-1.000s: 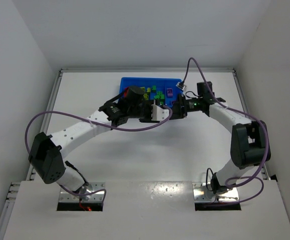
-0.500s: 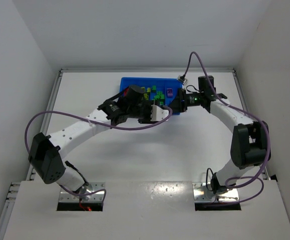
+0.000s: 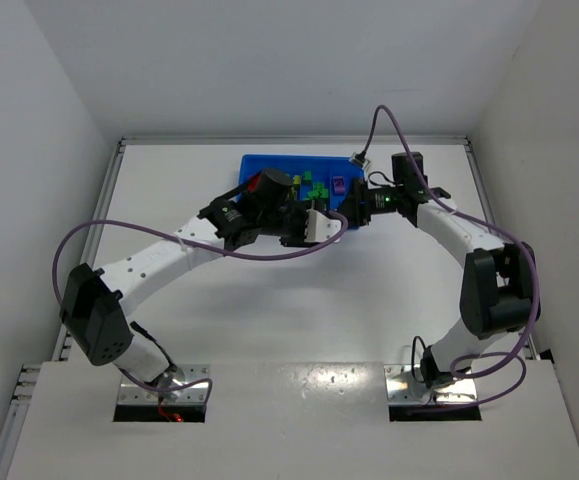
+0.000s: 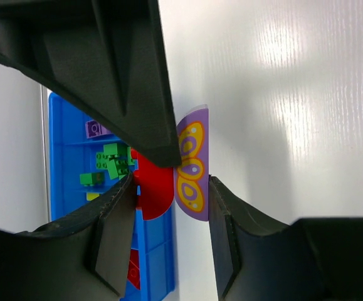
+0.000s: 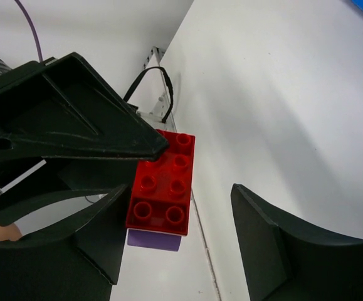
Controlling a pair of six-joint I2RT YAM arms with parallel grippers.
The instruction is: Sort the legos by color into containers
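Note:
My left gripper (image 4: pixel 172 183) is shut on a small stack: a red brick (image 4: pixel 155 188) joined to a purple piece with a yellow butterfly print (image 4: pixel 192 166). In the top view the left gripper (image 3: pixel 335 223) holds it just in front of the blue tray (image 3: pixel 269 163). My right gripper (image 5: pixel 180 188) is open around the same stack, with the red brick (image 5: pixel 162 182) by its left finger and the purple piece (image 5: pixel 153 240) below it. In the top view the right gripper (image 3: pixel 354 211) faces the left one. The tray holds green (image 4: pixel 113 160), purple (image 4: pixel 93 130) and red (image 4: pixel 131 269) legos in separate compartments.
The tray (image 4: pixel 59 163) lies at the back middle of the white table, with white walls on three sides. Purple cables loop from both arms; the left one (image 3: pixel 269 256) hangs low in front of the grippers.
The right wrist has shifted a little back toward the tray and turned. The left arm has hardly moved and still holds the stack.

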